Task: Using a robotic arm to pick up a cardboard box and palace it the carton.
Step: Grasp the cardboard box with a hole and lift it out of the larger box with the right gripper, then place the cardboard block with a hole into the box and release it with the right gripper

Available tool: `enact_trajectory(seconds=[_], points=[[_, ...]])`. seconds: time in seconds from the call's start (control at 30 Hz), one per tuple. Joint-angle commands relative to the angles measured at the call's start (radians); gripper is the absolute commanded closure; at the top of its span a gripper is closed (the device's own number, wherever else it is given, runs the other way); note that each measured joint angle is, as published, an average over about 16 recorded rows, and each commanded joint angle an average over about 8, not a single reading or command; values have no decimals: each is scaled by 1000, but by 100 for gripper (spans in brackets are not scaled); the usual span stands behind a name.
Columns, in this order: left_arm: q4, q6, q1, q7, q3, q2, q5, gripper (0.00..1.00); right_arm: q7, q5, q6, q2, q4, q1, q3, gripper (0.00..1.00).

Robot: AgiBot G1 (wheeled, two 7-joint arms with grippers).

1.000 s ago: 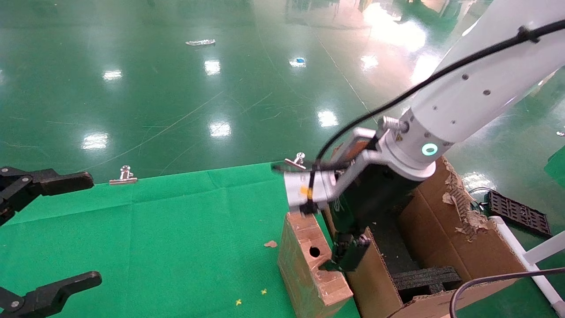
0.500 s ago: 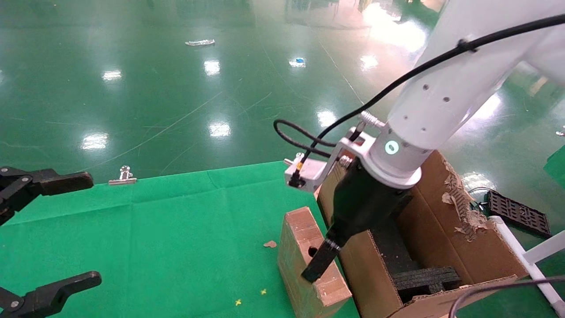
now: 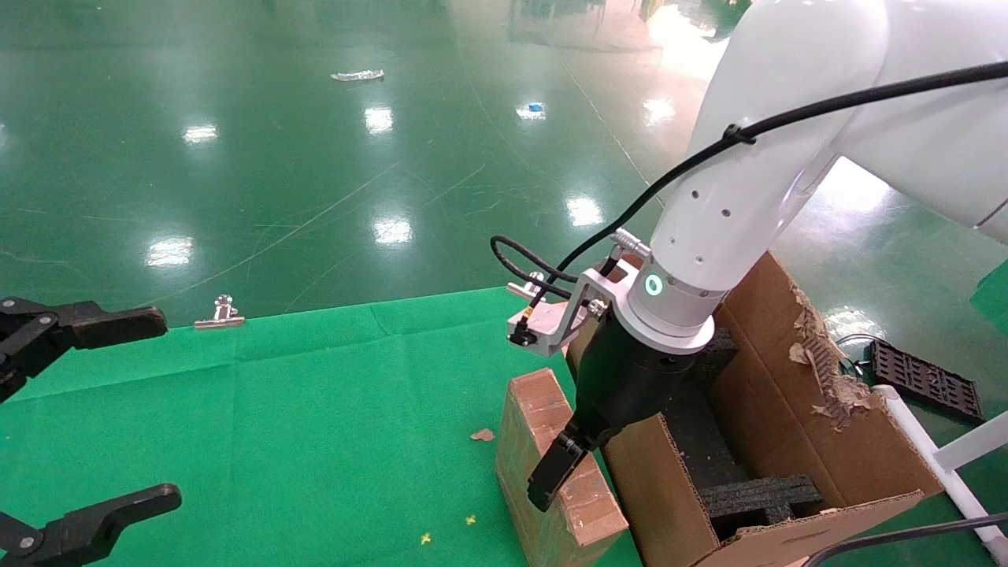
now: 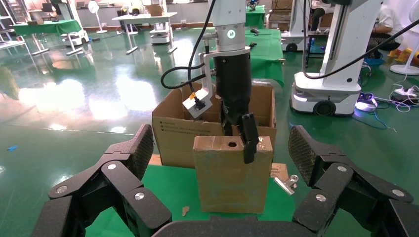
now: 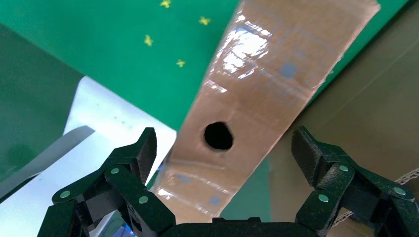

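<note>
I have the small cardboard box standing on its narrow edge on the green cloth, right beside the near wall of the big carton. Its long axis runs away from me, parallel to that wall, and its narrow top face with the round hole points straight up. Whether box and carton actually touch I cannot tell.

My right gripper, on the white robotic arm, hangs directly over the box with its fingers spread wide, one on each side of the top face. In the right wrist view the hole sits midway between the two fingers, and neither pad is pressing on the cardboard. From the head camera one finger shows against the box's cloth-side face, near its top edge; the other is hidden behind the gripper body on the carton side.

The carton has ragged flaps and black foam inside.

My left gripper sits parked at the near left of the cloth, fingers apart, well away from the box.
</note>
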Motion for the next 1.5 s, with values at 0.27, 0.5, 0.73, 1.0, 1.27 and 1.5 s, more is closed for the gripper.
enact_trajectory(seconds=[0.27, 0.5, 0.73, 1.0, 1.27, 1.5], points=[[0, 0, 0, 0, 1, 0, 0, 100, 53, -36, 28, 1, 46, -2, -15, 100], [0, 0, 0, 1, 1, 0, -1, 100, 77, -51, 37, 6, 70, -6, -23, 100], [0, -1, 0, 1, 2, -1, -1, 100, 86, -57, 43, 15, 79, -9, -26, 100], [0, -1, 0, 1, 2, -1, -1, 100, 83, -61, 55, 29, 91, -3, -21, 100], [0, -1, -1, 1, 3, -1, -2, 100, -40, -15, 117, 117, 90, 49, 53, 100], [0, -1, -1, 2, 3, -1, -2, 100, -193, -9, 185, 255, 20, 164, 146, 100]])
